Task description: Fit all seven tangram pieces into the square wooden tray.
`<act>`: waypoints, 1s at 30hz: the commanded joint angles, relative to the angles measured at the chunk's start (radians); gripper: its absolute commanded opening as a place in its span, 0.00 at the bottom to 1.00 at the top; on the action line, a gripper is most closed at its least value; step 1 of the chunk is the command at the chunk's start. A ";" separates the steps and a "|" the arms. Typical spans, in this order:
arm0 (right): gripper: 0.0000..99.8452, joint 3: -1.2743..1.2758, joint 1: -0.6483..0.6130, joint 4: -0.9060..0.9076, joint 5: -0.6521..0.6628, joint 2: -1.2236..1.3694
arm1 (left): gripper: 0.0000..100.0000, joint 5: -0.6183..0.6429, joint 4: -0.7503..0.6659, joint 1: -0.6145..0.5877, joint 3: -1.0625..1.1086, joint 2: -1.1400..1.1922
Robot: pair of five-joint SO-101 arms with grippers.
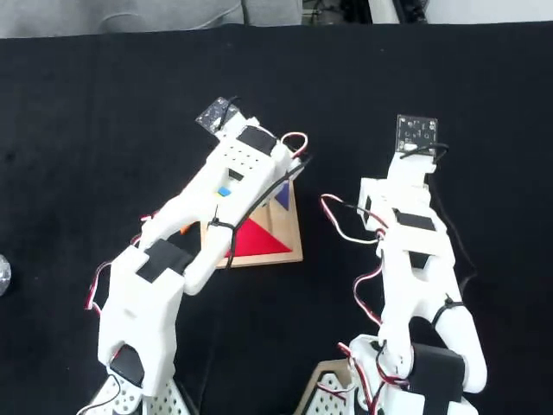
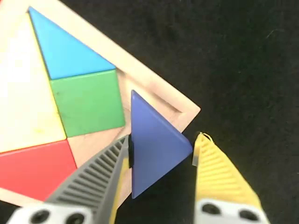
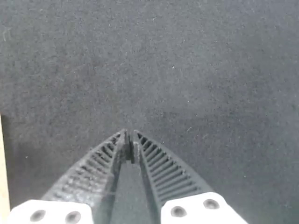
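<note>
Left wrist view: blue triangle [image 2: 154,144] pinched between left fingers [image 2: 100,172] (right fingers [image 3: 159,168] pressed together).

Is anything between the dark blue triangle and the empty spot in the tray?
Nothing visible. The dark blue triangle sits between the jaws of the left gripper, over a corner of the tray; the bare wood beside the green square lies uncovered, though the triangle hides some.
</note>
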 commanded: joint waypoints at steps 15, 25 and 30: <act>0.01 -0.038 0.008 -0.017 -0.002 -0.005 | 0.19 0.005 -0.005 -0.036 -0.008 -0.008; 0.01 -0.038 0.008 -0.017 -0.002 -0.005 | 0.28 0.002 0.029 -0.031 -0.016 -0.008; 0.01 -0.038 0.008 -0.017 -0.002 -0.005 | 0.28 0.002 0.032 -0.025 -0.016 -0.012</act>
